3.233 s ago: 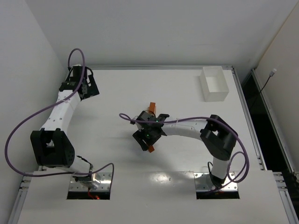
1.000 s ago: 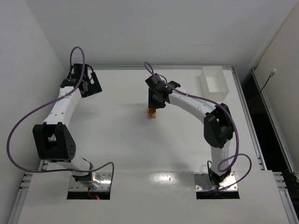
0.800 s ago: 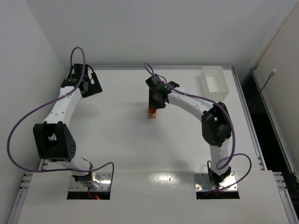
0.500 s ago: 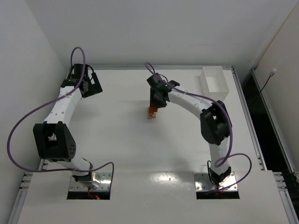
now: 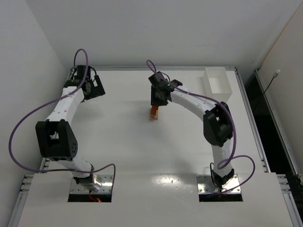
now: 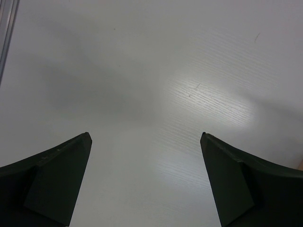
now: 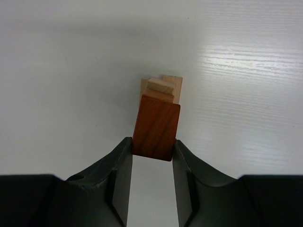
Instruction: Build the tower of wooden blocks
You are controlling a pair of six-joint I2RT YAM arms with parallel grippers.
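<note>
The wood block tower stands at the far middle of the table: pale tan blocks with a reddish-orange block right on top of them. My right gripper is shut on that orange block, one finger on each side face. From above, the right gripper hangs over the stack and hides its top. Whether the orange block rests fully on the tan ones I cannot tell. My left gripper is open over bare table with nothing between its fingers, and it sits at the far left.
A white rectangular tray stands at the far right corner. A metal rail runs along the table's edge close to the left gripper. Walls close the table in on the left and at the back.
The right gripper carried the orange block from the table's middle to the tan stack further back. In the last second it only settled slightly. The left arm shifted a little rightward.
</note>
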